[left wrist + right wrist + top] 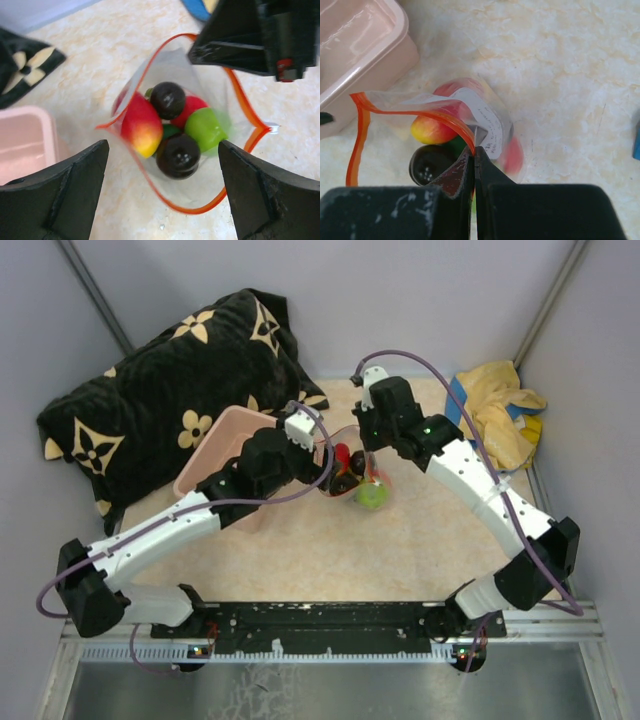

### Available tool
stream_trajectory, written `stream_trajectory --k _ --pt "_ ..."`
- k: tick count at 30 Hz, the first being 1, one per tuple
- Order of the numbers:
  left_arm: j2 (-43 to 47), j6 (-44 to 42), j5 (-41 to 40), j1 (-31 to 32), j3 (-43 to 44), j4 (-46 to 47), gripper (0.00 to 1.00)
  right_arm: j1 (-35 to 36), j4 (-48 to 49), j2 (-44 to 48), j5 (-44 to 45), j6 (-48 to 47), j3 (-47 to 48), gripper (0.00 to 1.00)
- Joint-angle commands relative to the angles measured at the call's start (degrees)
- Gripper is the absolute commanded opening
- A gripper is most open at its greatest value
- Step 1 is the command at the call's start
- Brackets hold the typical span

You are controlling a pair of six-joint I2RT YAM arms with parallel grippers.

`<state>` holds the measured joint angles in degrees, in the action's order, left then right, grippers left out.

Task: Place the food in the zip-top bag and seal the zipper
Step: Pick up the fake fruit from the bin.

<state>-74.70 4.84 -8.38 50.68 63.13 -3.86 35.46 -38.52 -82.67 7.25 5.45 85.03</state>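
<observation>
Top view: the zip-top bag stands at frame centre, mouth up, with the food inside. I judge loading complete and sealing next. Left wrist view: my left gripper is spread wide above the mouth, holding nothing. Right wrist view: my right gripper is pinched shut on the rim at the zipper. Next move: press the zipper closed along its width.

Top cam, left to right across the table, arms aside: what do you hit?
pillow → pink tub → bag → yellow cloth
</observation>
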Motion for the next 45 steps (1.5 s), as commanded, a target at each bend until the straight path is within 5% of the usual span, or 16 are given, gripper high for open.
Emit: stream_trajectory --k 1,8,15,22,32,45 --pt "3.6 8.59 -6.03 -2.25 2.0 -7.21 0.96 -1.96 4.91 -0.03 -1.01 0.26 -0.95 0.0" --pt "6.45 15.32 -5.93 -5.83 1.18 -11.18 0.96 -2.85 4.82 0.23 -0.29 0.97 -1.38 0.0" --pt "6.81 32.15 -5.89 -18.61 -3.94 -19.63 0.95 -2.93 5.12 0.4 -1.05 1.41 -1.29 0.0" --pt "5.35 40.76 -5.72 -23.92 -8.35 -31.18 0.94 -2.92 5.98 0.16 -1.34 1.24 -2.21 0.0" --pt "2.07 29.61 -9.42 -37.48 -8.41 -42.95 0.95 -2.94 5.66 1.75 -0.78 1.01 -4.11 0.0" --pt "-0.08 18.61 -11.2 -51.27 -6.55 -33.53 0.96 -2.93 5.72 3.81 -0.35 1.24 -6.52 0.0"
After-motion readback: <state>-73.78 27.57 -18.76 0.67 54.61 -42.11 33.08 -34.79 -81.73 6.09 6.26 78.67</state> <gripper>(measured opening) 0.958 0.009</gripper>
